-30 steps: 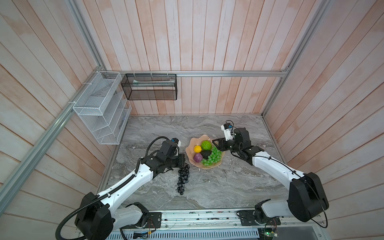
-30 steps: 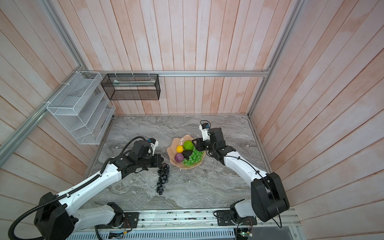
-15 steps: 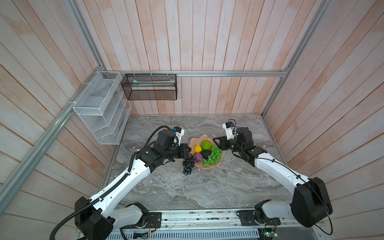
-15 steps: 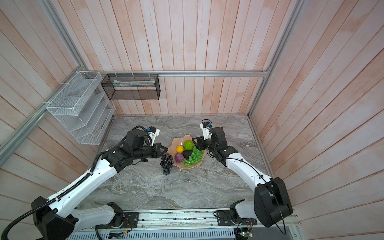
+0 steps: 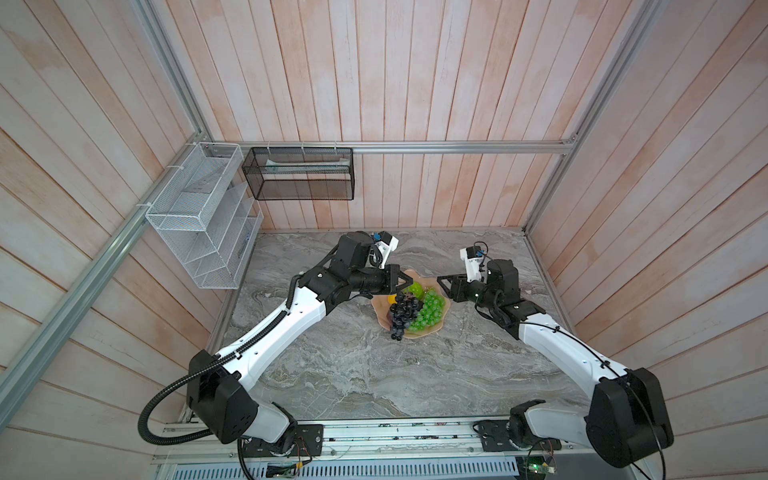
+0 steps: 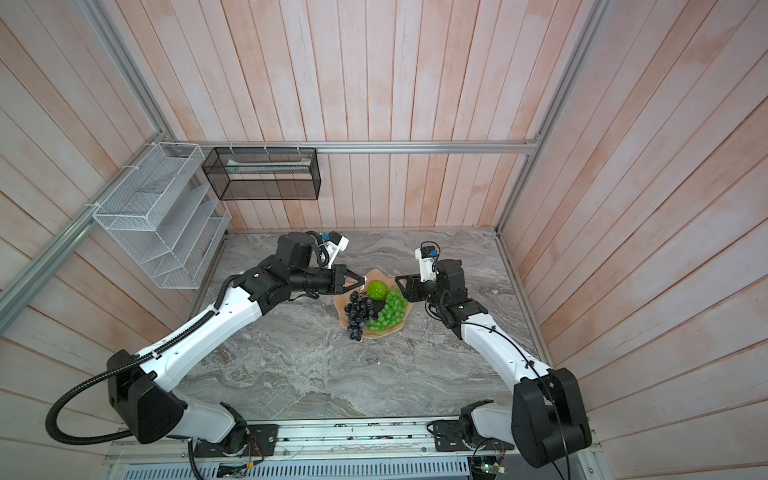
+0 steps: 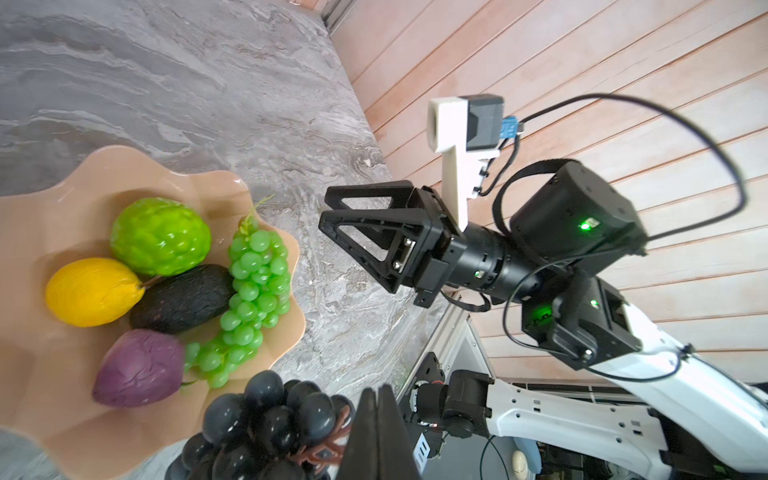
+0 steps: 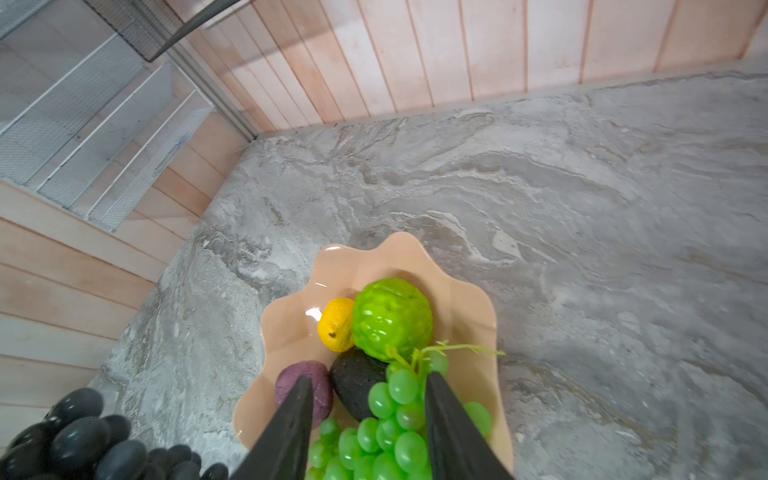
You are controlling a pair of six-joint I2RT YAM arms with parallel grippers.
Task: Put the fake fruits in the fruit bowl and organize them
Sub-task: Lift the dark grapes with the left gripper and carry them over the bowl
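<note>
1. Left wrist view: five fake fruits lie in the fruit bowl [image 7: 199,187]. They are the bumpy green ball [image 7: 160,237], the yellow fruit [image 7: 91,291], the avocado [image 7: 183,297], the purple fruit [image 7: 139,368] and the green grape bunch [image 7: 253,291], all packed close together.
2. Taking the bowl [image 5: 379,311] [image 6: 340,307] as a clock face in both top views, the ball [image 5: 414,289] [image 6: 376,289] sits at 12 o'clock. The green grapes [image 5: 430,311] [image 6: 388,311] run from 3 to 5 o'clock, and the avocado [image 6: 376,307] is at the centre.
3. The dark grape bunch [image 5: 401,313] [image 6: 358,311] hangs over the 8 to 9 o'clock side. Its lowest grapes reach past the rim near 7 o'clock. I cannot tell whether it touches the dish.
4. The left fingers [image 7: 376,436] [image 5: 399,279] are clenched on that bunch's brown stem, above the bowl's 10 o'clock edge.
5. The right fingers [image 8: 286,436] [image 5: 442,282] are spread apart and grasp nothing. They sit just beside the rim at 3 o'clock and point at the bowl. In the right wrist view the green grapes [image 8: 390,419] and avocado [image 8: 355,382] show between them.
6. The bowl rests on the grey marbled bench [image 5: 374,374], toward its back. A white wire-mesh rack [image 5: 199,232] hangs on the left wall at 10 o'clock. A black mesh basket [image 5: 299,174] hangs on the back wall at 11 o'clock. Both are well apart from the bowl.
</note>
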